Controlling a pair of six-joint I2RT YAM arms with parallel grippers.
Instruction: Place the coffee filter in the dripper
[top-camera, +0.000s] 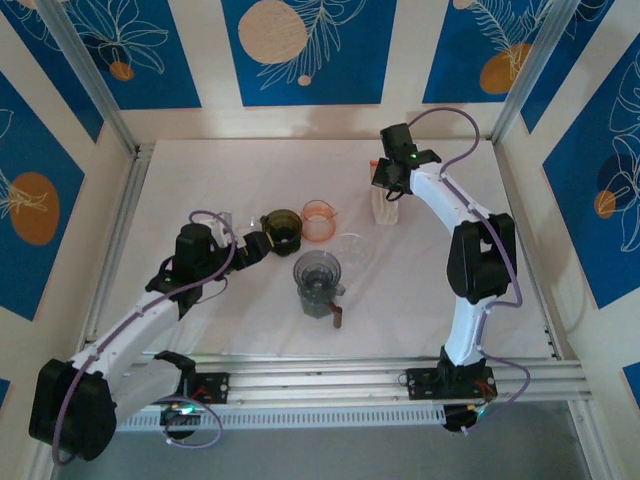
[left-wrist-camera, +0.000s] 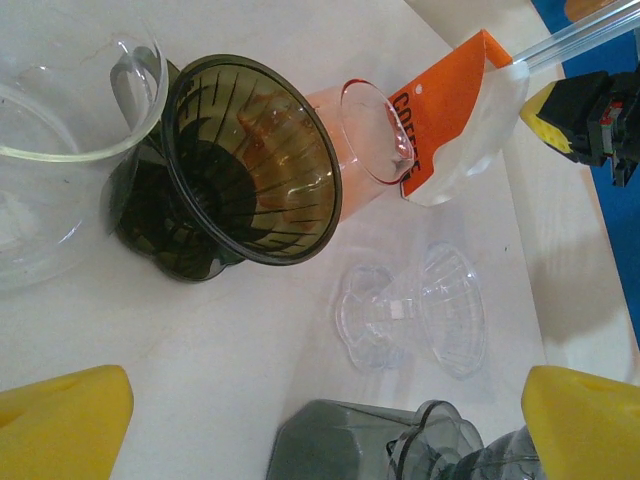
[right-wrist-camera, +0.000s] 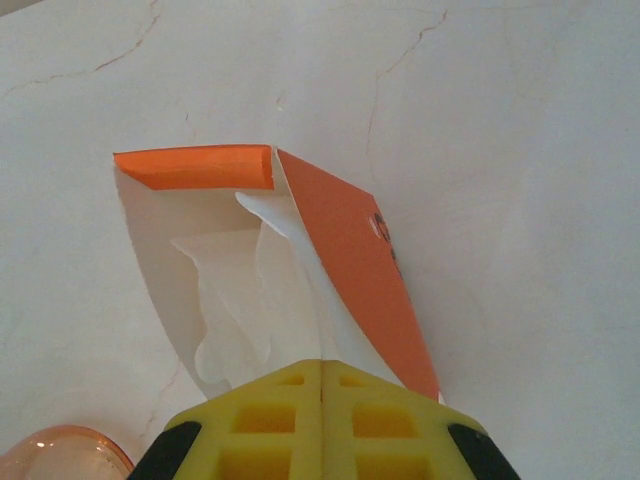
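White coffee filters stand in an open pack with an orange flap at the back right of the table. My right gripper reaches into the pack from above, shut on the edge of one coffee filter; in the top view it sits over the pack. A dark olive dripper stands upright, mouth up, by my left gripper. That gripper is open and empty, a short way from the dripper in the top view.
An orange translucent server stands behind the olive dripper, with a clear dripper on the cloth beside it. A grey dripper on a server stands mid-table. A glass carafe is left of the olive dripper.
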